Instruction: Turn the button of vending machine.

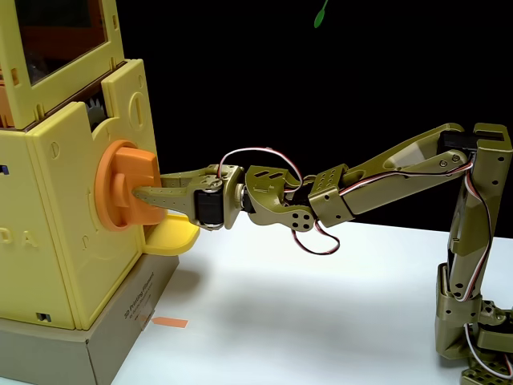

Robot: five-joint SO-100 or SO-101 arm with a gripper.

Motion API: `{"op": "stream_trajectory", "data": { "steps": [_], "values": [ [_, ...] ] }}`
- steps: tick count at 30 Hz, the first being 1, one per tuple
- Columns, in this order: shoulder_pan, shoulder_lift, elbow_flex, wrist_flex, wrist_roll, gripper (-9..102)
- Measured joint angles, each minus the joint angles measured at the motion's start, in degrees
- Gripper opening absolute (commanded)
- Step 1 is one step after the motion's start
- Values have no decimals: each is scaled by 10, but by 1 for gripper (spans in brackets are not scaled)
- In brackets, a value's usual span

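The yellow vending machine (68, 241) stands at the left of the fixed view, with an orange-tinted window panel at its top. Its button (120, 186), a large orange knob with a thick raised bar, sticks out of the machine's right face. My olive-green gripper (148, 195) reaches in horizontally from the right and is shut on the bar of the button; one finger (164, 196) lies across the bar's near side, the other is behind it. A small yellow tray (172, 237) juts out just below the knob and the gripper.
The machine rests on a brown cardboard box (120, 337) at the lower left. An orange strip of tape (169, 322) lies on the white table (321, 313). My arm's base (473, 329) stands at the far right. The background is black.
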State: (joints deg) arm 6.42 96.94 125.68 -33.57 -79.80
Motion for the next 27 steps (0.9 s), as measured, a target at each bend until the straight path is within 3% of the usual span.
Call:
{"op": "stream_trajectory", "data": {
  "steps": [17, 22, 27],
  "values": [
    [-12, 0, -1, 0, 25, -2],
    [-14, 4, -1, 2, 143, -2],
    [-18, 17, 0, 8, 342, -2]
  ]
}}
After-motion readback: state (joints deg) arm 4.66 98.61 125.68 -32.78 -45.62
